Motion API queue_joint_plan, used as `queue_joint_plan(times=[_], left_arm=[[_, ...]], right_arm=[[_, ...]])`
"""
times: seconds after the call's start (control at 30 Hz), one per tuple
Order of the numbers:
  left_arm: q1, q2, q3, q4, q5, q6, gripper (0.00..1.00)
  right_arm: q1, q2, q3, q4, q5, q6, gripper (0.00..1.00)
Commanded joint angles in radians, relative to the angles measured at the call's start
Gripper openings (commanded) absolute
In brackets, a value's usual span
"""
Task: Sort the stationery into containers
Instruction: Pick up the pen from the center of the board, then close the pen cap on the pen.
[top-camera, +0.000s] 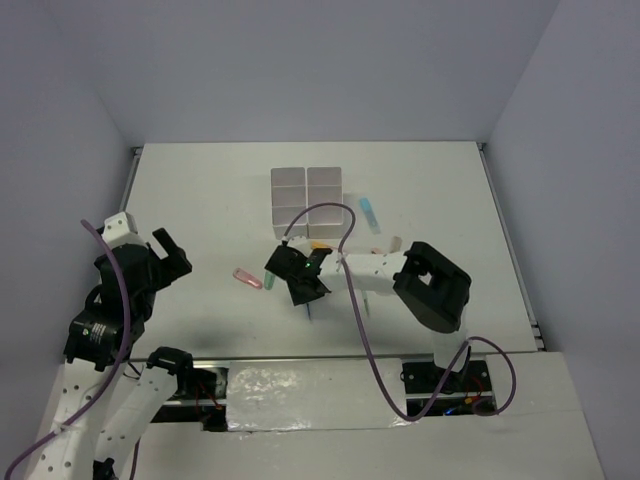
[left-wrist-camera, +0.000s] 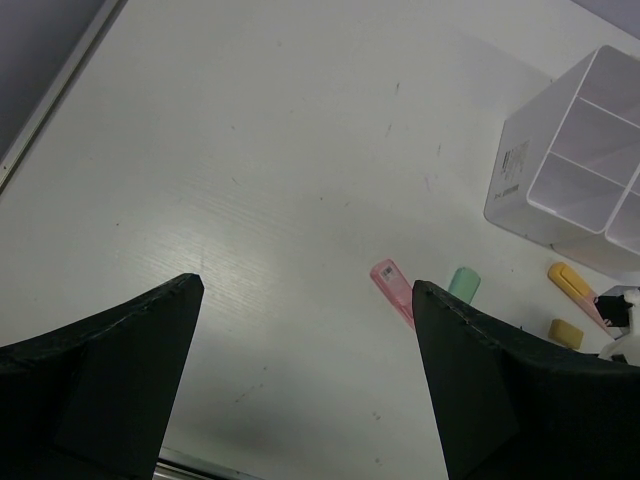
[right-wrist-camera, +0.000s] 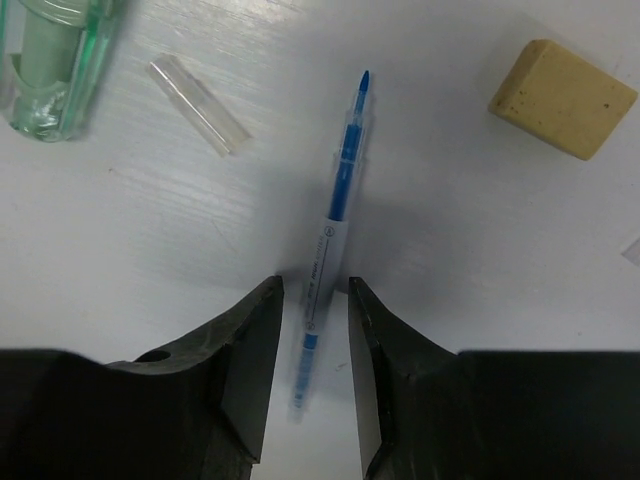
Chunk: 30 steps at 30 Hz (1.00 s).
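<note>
Two jaws of the right gripper (right-wrist-camera: 315, 295) straddle, not yet clamped, a thin blue plastic pen (right-wrist-camera: 338, 200) lying on the white table (right-wrist-camera: 470, 260) near the white six-compartment container block (top-camera: 307, 190); closing and lifting likely come next, the left gripper (left-wrist-camera: 307, 283) gaping empty.

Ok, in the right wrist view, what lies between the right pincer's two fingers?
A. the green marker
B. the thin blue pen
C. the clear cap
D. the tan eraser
B: the thin blue pen has its lower end between the fingers of the right pincer, while the tan eraser, green marker and clear cap lie further off.
</note>
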Motion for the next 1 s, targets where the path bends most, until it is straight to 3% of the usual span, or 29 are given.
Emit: queue_joint_plan(times=[0.0, 0.03, 0.1, 0.13, 0.23, 0.37, 0.53, 0.63, 0.73, 0.77, 0.83, 0.87, 0.97], left_arm=[[0.006, -0.001, -0.002, 0.039, 0.007, 0.0, 0.99], [0.006, -0.001, 0.0, 0.039, 0.006, -0.002, 0.99], [0.006, -0.001, 0.0, 0.036, 0.001, -0.005, 0.99], [0.006, -0.004, 0.0, 0.033, -0.002, -0.006, 0.99], [0.006, -0.005, 0.003, 0.03, -0.006, -0.009, 0.99], [0.006, 0.019, 0.03, 0.036, 0.05, 0.015, 0.99], [0.004, 0.174, 0.141, -0.027, 0.11, -0.152, 0.99], [-0.025, 0.205, 0.045, 0.1, 0.245, -0.281, 0.99], [-0.179, 0.26, 0.015, 0.125, 0.134, -0.478, 0.97], [-0.328, 0.281, 0.012, 0.13, -0.002, -0.538, 0.97], [-0.549, 0.396, 0.036, 0.096, -0.135, -0.748, 0.99], [-0.602, 0.459, 0.056, 0.076, -0.231, -0.82, 0.99], [-0.68, 0.746, 0.202, -0.082, -0.218, -1.082, 0.99]], right_arm=[[-0.006, 0.018, -0.035, 0.045, -0.012, 0.018, 0.4], [-0.006, 0.02, -0.042, 0.054, -0.018, 0.02, 0.38], [-0.009, 0.029, -0.064, 0.063, -0.023, 0.032, 0.26], [-0.01, 0.031, -0.079, 0.066, -0.026, 0.037, 0.13], [-0.006, 0.011, -0.11, 0.071, -0.026, 0.066, 0.0], [-0.006, -0.096, -0.14, 0.031, 0.014, 0.078, 0.0], [-0.003, -0.405, -0.146, -0.096, 0.121, 0.087, 0.0], [-0.003, -0.616, -0.18, -0.148, 0.155, 0.072, 0.0], [-0.003, -0.725, -0.147, -0.275, 0.177, 0.05, 0.0], [-0.003, -0.741, -0.131, -0.326, 0.231, 0.057, 0.0], [-0.008, -0.799, -0.11, -0.422, 0.304, 0.046, 0.0], [-0.019, -0.819, -0.105, -0.449, 0.318, 0.043, 0.0], [-0.051, -0.891, -0.101, -0.484, 0.307, 0.003, 0.0]])
